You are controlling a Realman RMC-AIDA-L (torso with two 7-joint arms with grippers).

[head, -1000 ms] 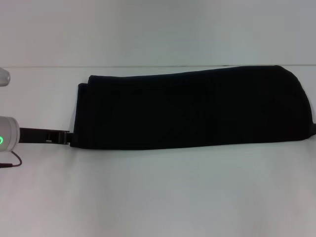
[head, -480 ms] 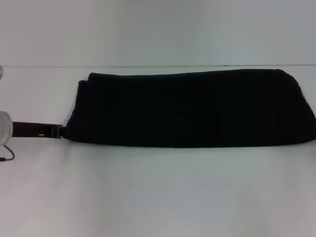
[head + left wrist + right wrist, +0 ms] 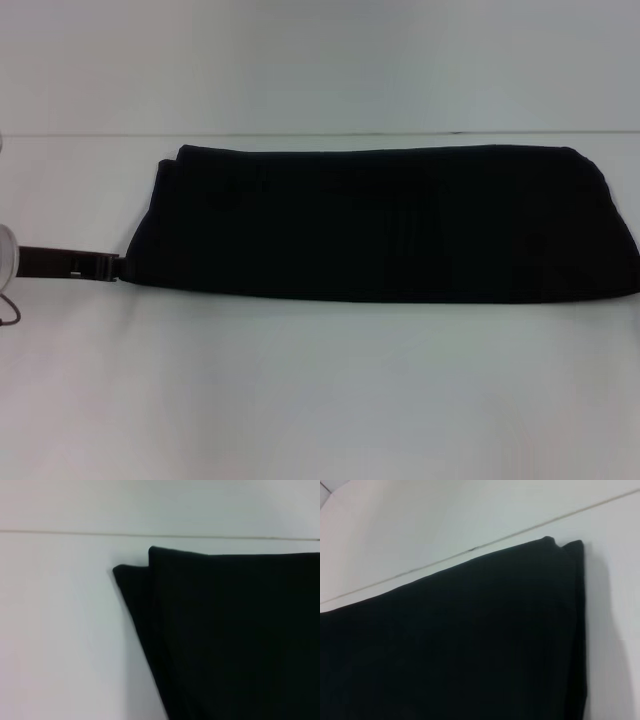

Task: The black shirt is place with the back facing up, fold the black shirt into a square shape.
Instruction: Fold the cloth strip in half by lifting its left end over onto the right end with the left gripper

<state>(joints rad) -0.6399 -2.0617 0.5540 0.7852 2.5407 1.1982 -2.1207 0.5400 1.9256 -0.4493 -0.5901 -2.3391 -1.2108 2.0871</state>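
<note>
ok, head view: shirt [image 3: 380, 222] lies folded into a long band across the table [image 3: 320, 390], its right end cut off at the frame edge. left gripper [image 3: 118, 267] sits at the band's near-left corner, tip at the fabric; only its dark bar shows, so can't tell if it's gripping. right gripper is out of frame. left wrist view: stepped folded corner of the shirt [image 3: 235, 635], no fingers visible. right wrist view: shirt [image 3: 470, 640] fills most of the frame, layered corner visible, no fingers there either.
</note>
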